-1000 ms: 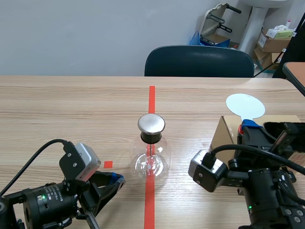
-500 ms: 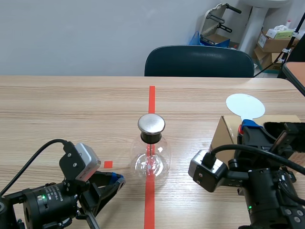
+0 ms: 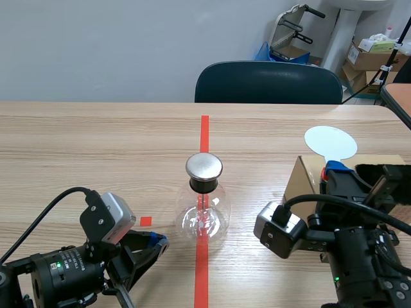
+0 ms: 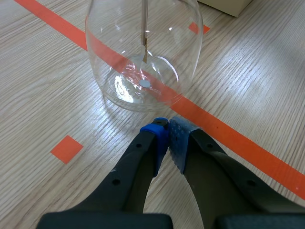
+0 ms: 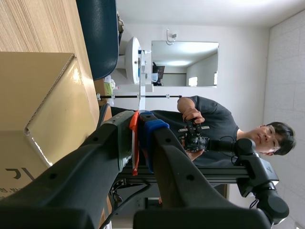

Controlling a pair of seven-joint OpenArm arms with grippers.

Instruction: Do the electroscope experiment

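Observation:
The electroscope, a clear glass flask (image 3: 204,217) with a round metal cap (image 3: 204,166) and a thin rod inside, stands on the red tape line at the table's middle. Low on the table, just left of the flask, rests my left gripper (image 3: 157,242), shut on nothing. In the left wrist view its pads (image 4: 167,129) meet a short way before the flask (image 4: 143,52). My right gripper (image 3: 335,169) is shut on the handle of a white round paddle (image 3: 330,142), held above a cardboard box. In the right wrist view the paddle (image 5: 141,76) shows edge-on beyond the fingertips (image 5: 140,121).
A brown cardboard box (image 3: 300,181) lies under the right gripper at the table's right. A dark blue chair (image 3: 268,82) stands behind the far edge. A person (image 5: 214,129) holding a controller appears in the right wrist view.

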